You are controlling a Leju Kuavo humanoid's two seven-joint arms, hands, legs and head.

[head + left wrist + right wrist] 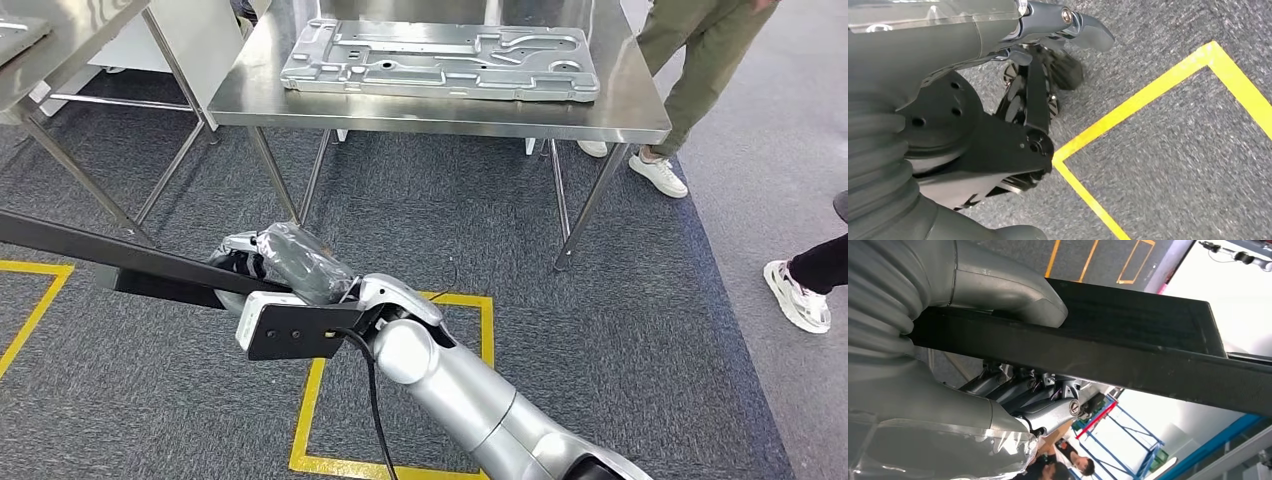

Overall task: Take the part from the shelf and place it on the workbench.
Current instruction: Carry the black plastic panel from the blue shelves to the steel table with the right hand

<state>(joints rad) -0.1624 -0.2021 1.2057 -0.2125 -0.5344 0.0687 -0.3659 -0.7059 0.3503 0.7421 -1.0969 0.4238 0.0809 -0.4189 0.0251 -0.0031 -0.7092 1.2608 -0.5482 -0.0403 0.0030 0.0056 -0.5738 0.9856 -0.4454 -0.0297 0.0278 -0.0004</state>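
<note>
The right hand is closed around a long black part, with the thumb over one face and the other fingers curled under the opposite one. In the head view the part reaches from the hand out to the left edge of the picture and hangs low over the grey carpet, above the yellow floor marking. It is not yet on the workbench, which stands ahead; a big grey pressed metal panel lies across most of the workbench top, so only a strip along the front edge and the corners looks bare. The part seems to be a stiff, straight bar with flat matte faces, probably not fragile. Since the hand holds it near one end, I judge that the long free end will pull downward and may twist in the grip; a hold closer to the middle would carry it more evenly. The left hand hangs toward the carpet and holds nothing, its grey fingers stretched out. A person's legs stand at the right corner of the workbench.
</note>
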